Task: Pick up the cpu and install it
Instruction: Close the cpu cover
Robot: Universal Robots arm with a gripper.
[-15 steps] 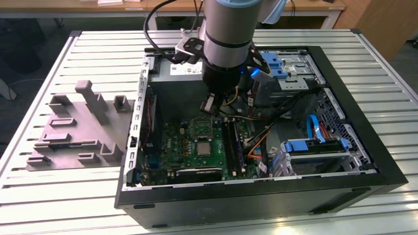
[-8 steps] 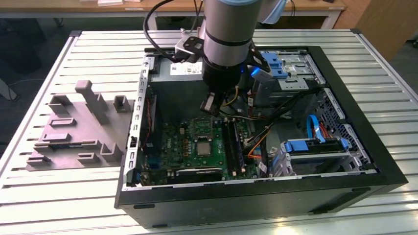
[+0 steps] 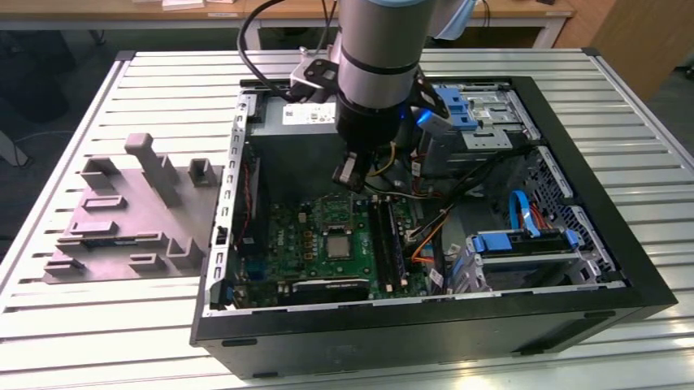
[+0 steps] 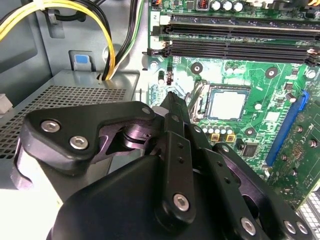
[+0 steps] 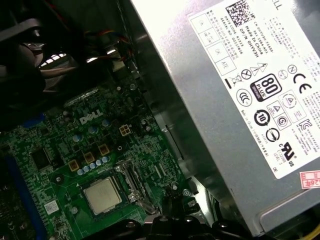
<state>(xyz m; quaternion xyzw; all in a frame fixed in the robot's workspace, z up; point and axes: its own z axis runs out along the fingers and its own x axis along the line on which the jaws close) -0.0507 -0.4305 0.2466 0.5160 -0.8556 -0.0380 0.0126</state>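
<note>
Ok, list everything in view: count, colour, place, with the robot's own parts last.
cpu: one, silvery-grey, seated in the socket on the motherboard, in both wrist views.
motherboard: one, green, on the floor of the case.
computer case: one, black, open, on the slatted table.
power supply: one, grey metal with a white label, beside the motherboard.
moulded tray: one, grey, on the table at the exterior view's left of the case.
slatted table: one, pale metal, under everything.
cables: several, yellow and black, near the power supply.
robot arm: one, grey, reaching down into the case.
gripper: one, black, above the motherboard near the cpu.
</note>
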